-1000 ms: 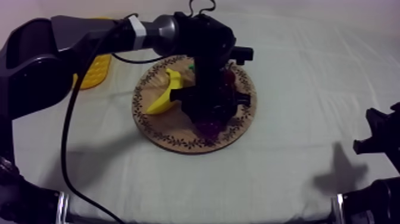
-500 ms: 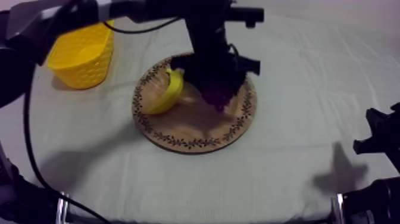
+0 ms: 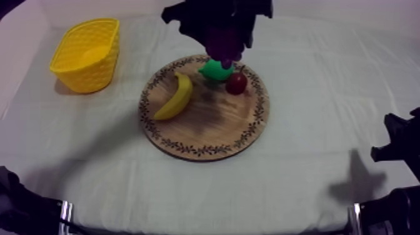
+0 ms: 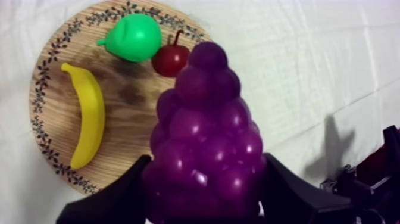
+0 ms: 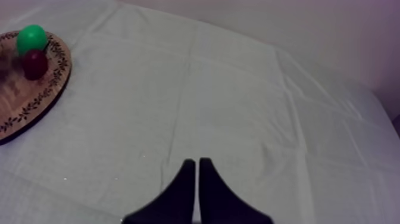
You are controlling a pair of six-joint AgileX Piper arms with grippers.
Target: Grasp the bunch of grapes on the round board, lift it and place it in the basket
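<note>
While our left gripper (image 3: 219, 28) hangs above the 12 o'clock edge of the wooden board (image 3: 212, 128), its two black fingers (image 4: 122, 196) are clamped on either side of the bunch of grapes (image 4: 205, 119). So the grapes are up off the board, not in the yellow basket (image 3: 103, 65). Seen from above, the purple bunch (image 3: 224, 47) dangles right over the pear (image 3: 217, 70).

The basket sits on the cloth (image 3: 312, 75) around 10 o'clock from the board, well apart from it, and we can't see anything inside.

On the board, the banana (image 3: 175, 97) lies over at the 9 o'clock side, the green pear is at 12 o'clock, and the small red fruit (image 3: 236, 82) is just beside it, about 1 o'clock. Our left wrist camera looks down past the grapes onto the same three.

Our right gripper (image 5: 197, 162) is parked low at the table's 4 o'clock edge, fingers pressed together into a narrow wedge with nothing in them, over bare cloth.
</note>
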